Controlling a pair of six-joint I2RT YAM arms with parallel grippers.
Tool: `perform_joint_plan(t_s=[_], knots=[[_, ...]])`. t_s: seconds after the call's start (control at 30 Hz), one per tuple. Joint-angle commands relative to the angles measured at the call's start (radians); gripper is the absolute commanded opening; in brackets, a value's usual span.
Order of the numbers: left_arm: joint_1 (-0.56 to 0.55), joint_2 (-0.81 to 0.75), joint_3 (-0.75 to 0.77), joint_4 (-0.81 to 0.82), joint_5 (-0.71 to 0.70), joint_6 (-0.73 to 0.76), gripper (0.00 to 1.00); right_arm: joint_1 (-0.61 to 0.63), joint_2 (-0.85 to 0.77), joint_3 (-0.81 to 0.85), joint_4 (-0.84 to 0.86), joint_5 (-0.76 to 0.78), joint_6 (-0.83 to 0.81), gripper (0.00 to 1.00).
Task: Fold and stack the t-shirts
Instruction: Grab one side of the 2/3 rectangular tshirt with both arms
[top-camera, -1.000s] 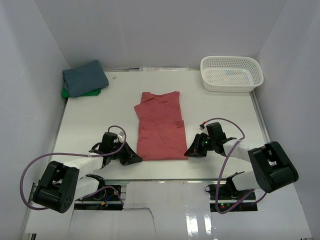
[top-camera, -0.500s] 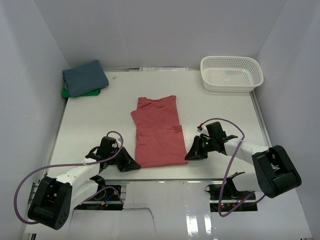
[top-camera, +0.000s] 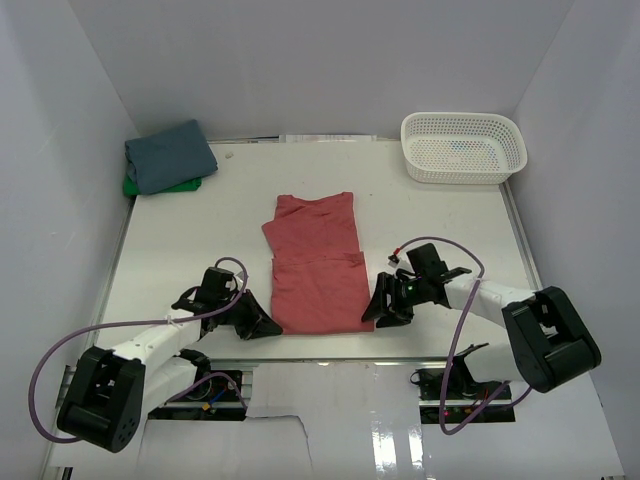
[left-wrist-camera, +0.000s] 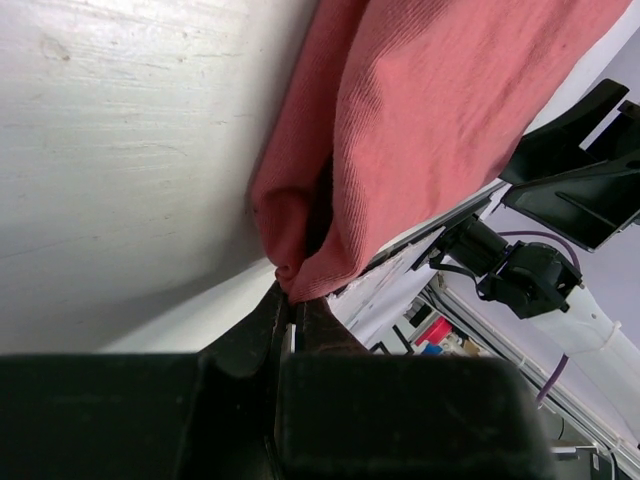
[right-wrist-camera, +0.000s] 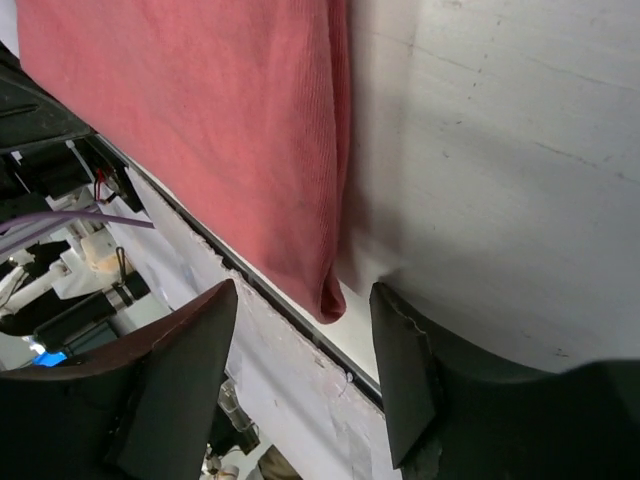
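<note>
The coral-red t-shirt (top-camera: 315, 265) lies folded lengthwise on the table, its hem at the near edge. My left gripper (top-camera: 268, 325) is shut on the hem's near left corner; the left wrist view shows the red cloth (left-wrist-camera: 420, 120) bunched and pinched at the tips of my left gripper (left-wrist-camera: 293, 300). My right gripper (top-camera: 372, 312) stands open at the near right corner. In the right wrist view, the red shirt's corner (right-wrist-camera: 333, 295) lies loose on the table between the spread fingers of my right gripper (right-wrist-camera: 305, 310). A folded slate-blue t-shirt (top-camera: 170, 155) rests on a green t-shirt (top-camera: 133, 187) at the far left.
A white mesh basket (top-camera: 463, 147) stands at the far right corner. White walls close in the table on three sides. The table's near edge (top-camera: 320, 338) runs just below the shirt's hem, with the arm bases and cables beyond it.
The right gripper has opened and let go of the shirt's near right corner. Before that, the shirt shifted slightly left and toward the near edge. The left gripper stays shut on its corner.
</note>
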Motion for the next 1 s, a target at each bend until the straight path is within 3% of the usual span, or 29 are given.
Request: perform_joint_plan(t_s=[0.0,0.13,0.3,0.77,0.97], knots=[[-0.004,-0.011,0.011,-0.006,0.009,0.0,0.0,0.005,-0.024,0.005,-0.029,0.033,-0.017,0.63],[-0.004,-0.028,-0.003,-0.004,0.009,-0.005,0.0,0.005,-0.05,-0.065,0.019,0.002,0.035,0.64],[-0.004,-0.029,-0.012,-0.006,0.006,-0.003,0.0,0.005,-0.09,-0.197,0.199,-0.042,0.167,0.64],[-0.004,-0.043,-0.007,-0.021,-0.003,0.002,0.0,0.005,-0.105,-0.257,0.35,0.057,0.273,0.59],[-0.004,-0.048,-0.007,-0.022,-0.005,0.003,0.0,0.005,-0.101,-0.262,0.356,0.067,0.276,0.22]])
